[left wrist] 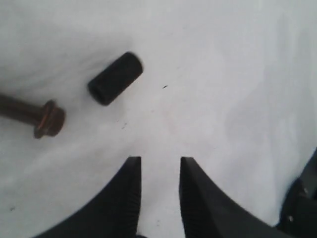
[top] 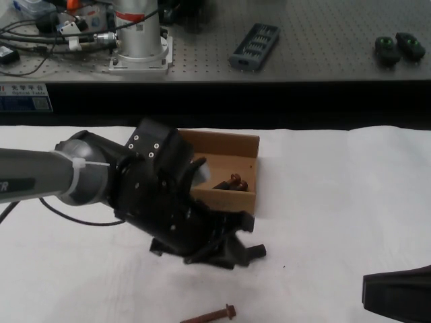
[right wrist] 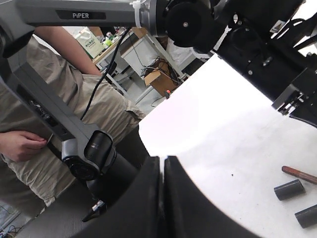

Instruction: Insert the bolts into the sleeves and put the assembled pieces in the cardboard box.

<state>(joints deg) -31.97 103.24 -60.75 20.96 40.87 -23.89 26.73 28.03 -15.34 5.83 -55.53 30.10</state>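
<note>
A black sleeve (left wrist: 115,78) lies on the white cloth just ahead of my left gripper (left wrist: 158,161), which is open with nothing between its fingers. Beside the sleeve lies a rusty bolt (left wrist: 37,116), also seen near the front edge (top: 212,314). In the high view the left gripper (top: 229,259) hangs low over the cloth in front of the cardboard box (top: 232,145), which holds brown bolted pieces (top: 234,182). My right gripper (right wrist: 162,161) is shut and empty, at the front right (top: 397,293). Its view shows two sleeves (right wrist: 290,189) and a bolt (right wrist: 299,174) farther off.
The white cloth (top: 337,202) has free room to the right of the box. Behind it runs a perforated bench with a metal post (top: 138,33), cables and a black rack (top: 254,44). The left arm (top: 60,175) reaches in from the left.
</note>
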